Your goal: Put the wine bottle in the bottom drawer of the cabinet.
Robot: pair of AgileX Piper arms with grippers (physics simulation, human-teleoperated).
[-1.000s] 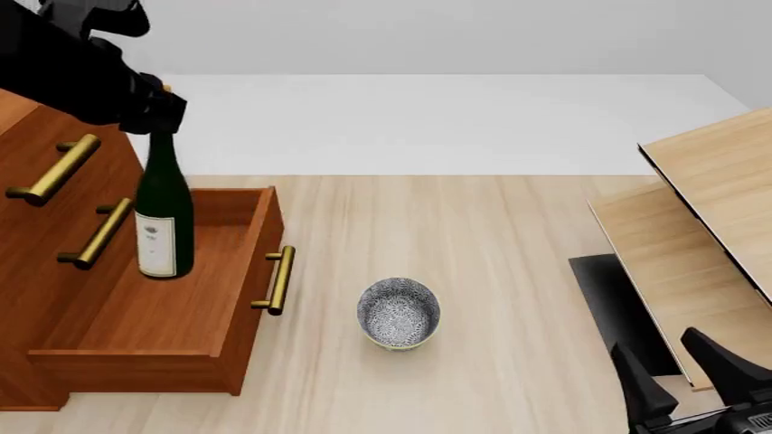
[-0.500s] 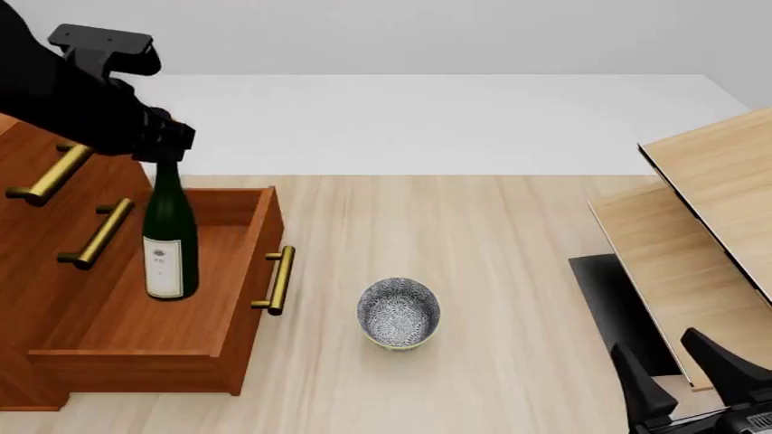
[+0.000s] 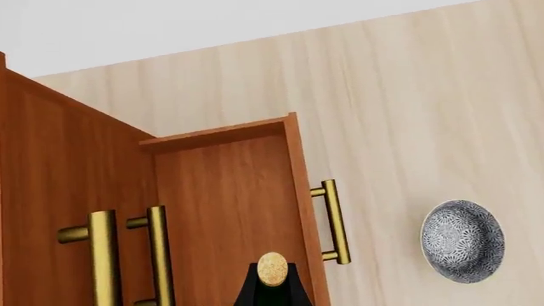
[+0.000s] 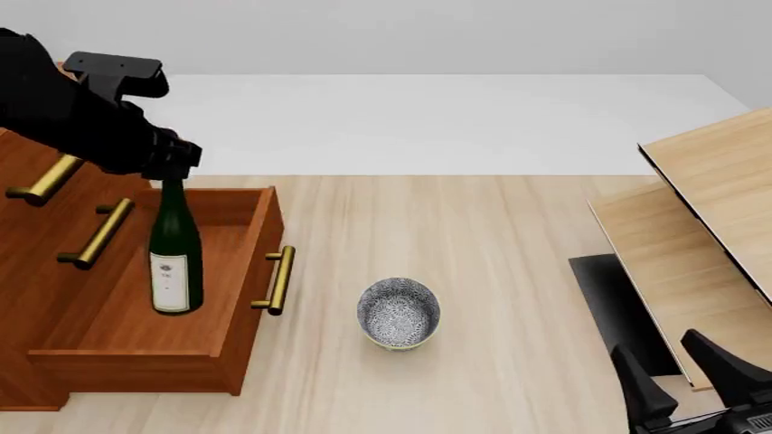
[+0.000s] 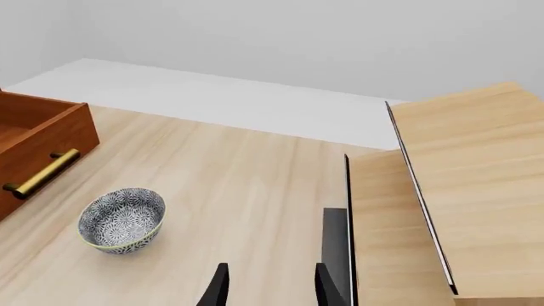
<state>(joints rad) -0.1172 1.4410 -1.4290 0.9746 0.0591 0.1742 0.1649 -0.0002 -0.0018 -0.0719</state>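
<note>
Left gripper [image 4: 166,161] clamped on the neck of the wine bottle [image 4: 175,249], just under the cork seen end-on in the wrist view [image 3: 272,268]. Hanging straight below the fingers, long axis upright, base inside the pulled-out bottom drawer [image 4: 230,366] of the cabinet [image 4: 31,244], toward its right wall. Hard to tell whether touching the drawer floor or just above it. Straight down, then, for the remaining move, and release.

Right gripper [image 5: 267,284] spread and holding nothing, well apart at the table's near right. Bowl [image 4: 399,313] between drawer and right arm.
</note>
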